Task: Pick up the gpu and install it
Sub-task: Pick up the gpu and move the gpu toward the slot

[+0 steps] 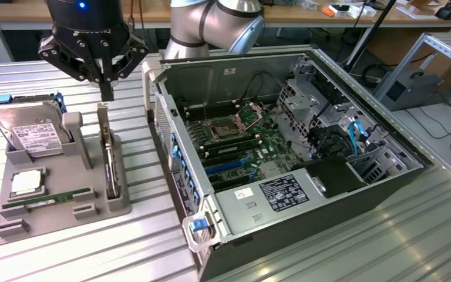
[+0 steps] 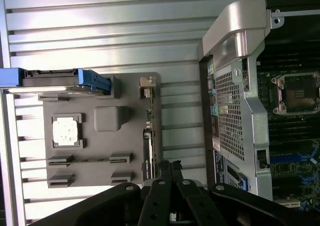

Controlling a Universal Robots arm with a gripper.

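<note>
Now, hand (image 1: 106,93): black fingers pressed together, gripping nothing; the tips hang just above the upper end of the gpu (image 1: 108,150).
Gpu: thin card standing on edge in a slot of the grey holder (image 1: 57,220), on the side nearest the computer case (image 1: 382,126).
Grey holder: lies on the counter (image 1: 366,247) at the exterior view's left; it also carries an upright hard drive (image 1: 30,132) with blue rails, a square processor chip (image 1: 26,182) lying flat, and a narrow green memory stick (image 1: 49,200).
Computer case: open, lying on its side just beside the holder, motherboard (image 1: 234,141) exposed.
Counter: ribbed grey metal.
</note>
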